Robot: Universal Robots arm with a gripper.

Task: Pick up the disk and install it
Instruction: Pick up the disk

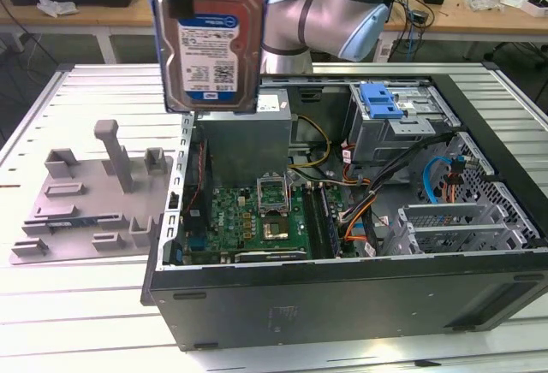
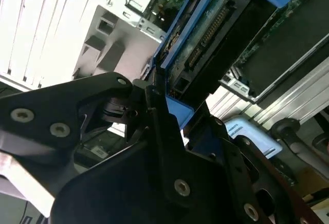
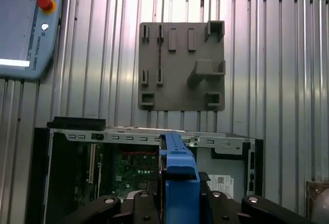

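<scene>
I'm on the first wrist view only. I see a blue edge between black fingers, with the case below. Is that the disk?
Observer: Yes. In the exterior view the disk hangs upright with its label facing the camera, well above the case and apart from it.
Operator: Are the fingers closed on it?
Observer: In the second wrist view the gripper is shut on the disk, clamping it by its flat faces.
Operator: Where's the drive cage?
Observer: In the exterior view the drive cage sits in the case's far corner on the exterior view's right, with a blue latch on top.
</scene>
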